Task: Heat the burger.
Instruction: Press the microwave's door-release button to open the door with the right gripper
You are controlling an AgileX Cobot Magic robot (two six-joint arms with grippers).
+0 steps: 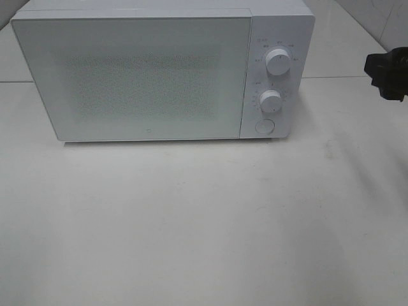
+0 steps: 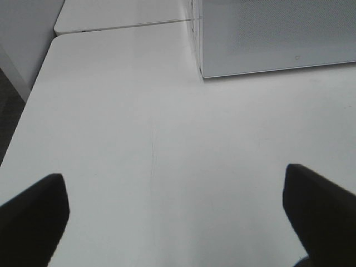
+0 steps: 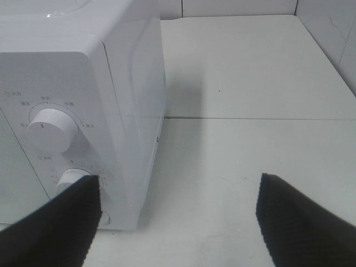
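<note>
Fingers [image 2: 33, 219] on your left gripper [image 2: 172, 175] are standing spread about as wide as they go and gripping nothing. They are hanging over bare table [image 2: 167, 111], near the front corner of the microwave [image 2: 278, 33]. Your right gripper [image 3: 179, 179] is gaping wide too and carrying nothing, and it is sitting off the control side of the microwave, clear of it in the high view.

You are not seeing the burger in any view. The door [image 1: 127, 76] is sitting shut and its dotted panel is hiding the inside, so whether the burger is in there cannot be told.

That is the main risk you are facing: if you are going for the lower knob [image 1: 270, 101] next, you may be starting an empty oven. With fingers this far apart near the panel, you are also risking a brush against the upper knob [image 1: 278, 61] and a changed setting. If you are aiming at the round button [image 1: 264, 125] to release the door, a hard push is likely sliding the microwave back on the smooth table. The door is probably swinging out toward your left arm, so it may be catching there.
</note>
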